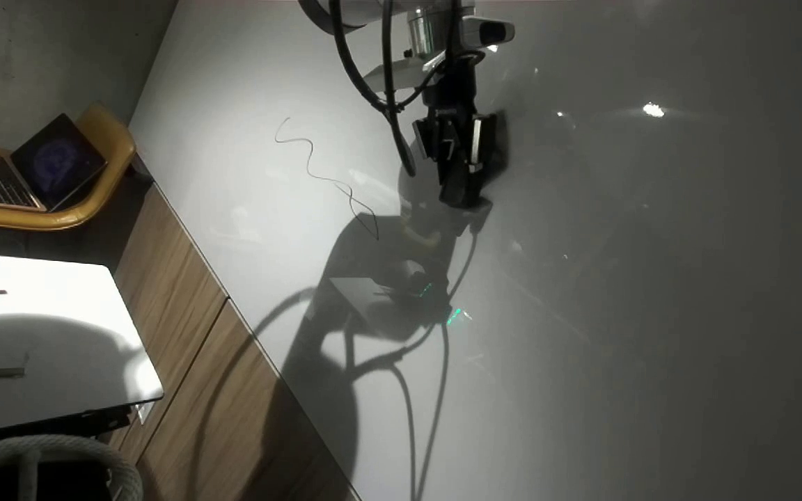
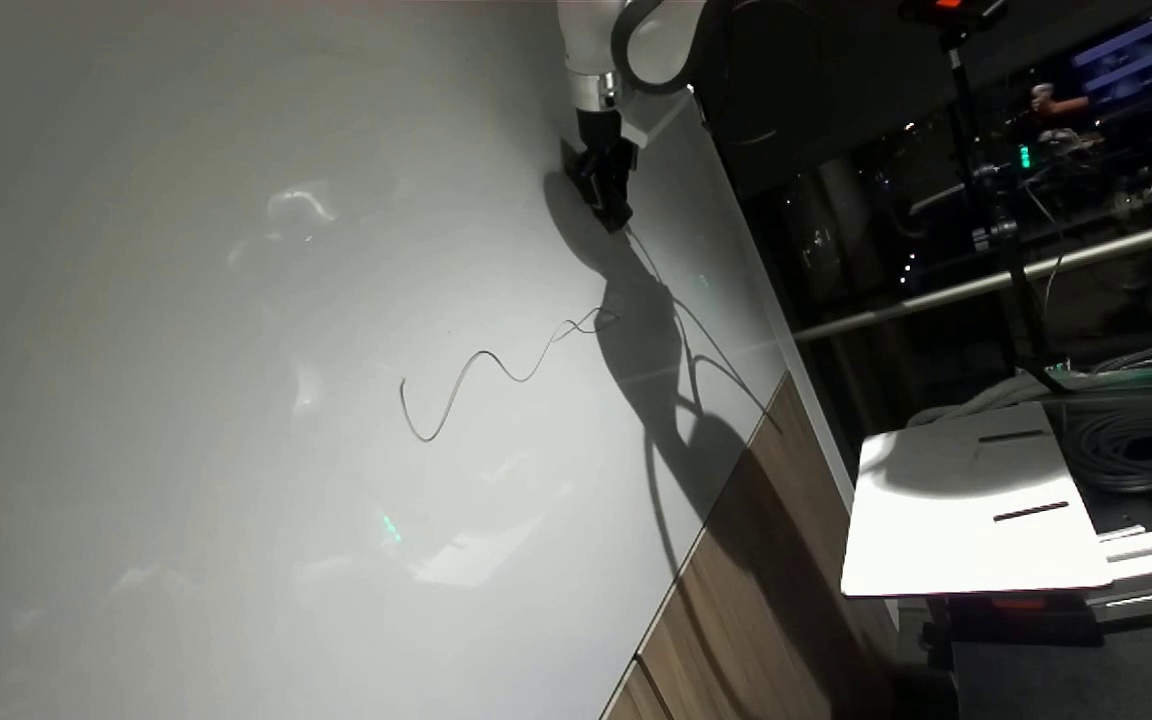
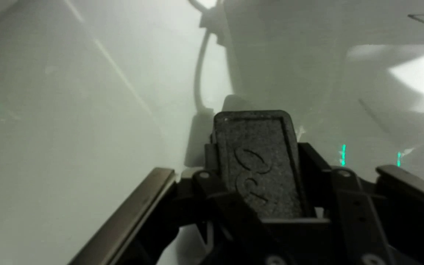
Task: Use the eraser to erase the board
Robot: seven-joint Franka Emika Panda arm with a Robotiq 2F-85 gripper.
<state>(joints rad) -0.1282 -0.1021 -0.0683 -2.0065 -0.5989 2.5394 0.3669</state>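
My gripper (image 1: 451, 156) is shut on the eraser (image 1: 462, 191), a dark grey oblong block. It shows in both exterior views, with the gripper (image 2: 601, 185) and eraser (image 2: 618, 218) near the top. In the wrist view the eraser (image 3: 258, 158) sits between both fingers, its far end sticking out past them. The glossy board (image 1: 638, 334) fills most of both exterior views. A thin black squiggle (image 1: 311, 149) is on it, to the left of and lower than the gripper; it also shows whole in an exterior view (image 2: 482, 353). I cannot tell whether the eraser touches the board.
Wood panels (image 1: 171, 257) border the board's lower edge. A white tabletop (image 1: 32, 285) and a laptop (image 1: 60, 163) on a yellow chair (image 1: 110, 139) stand at the left. A camera stand (image 2: 1011, 270) and coiled cables (image 2: 1126, 460) are beyond the board. Arm cables hang by the gripper.
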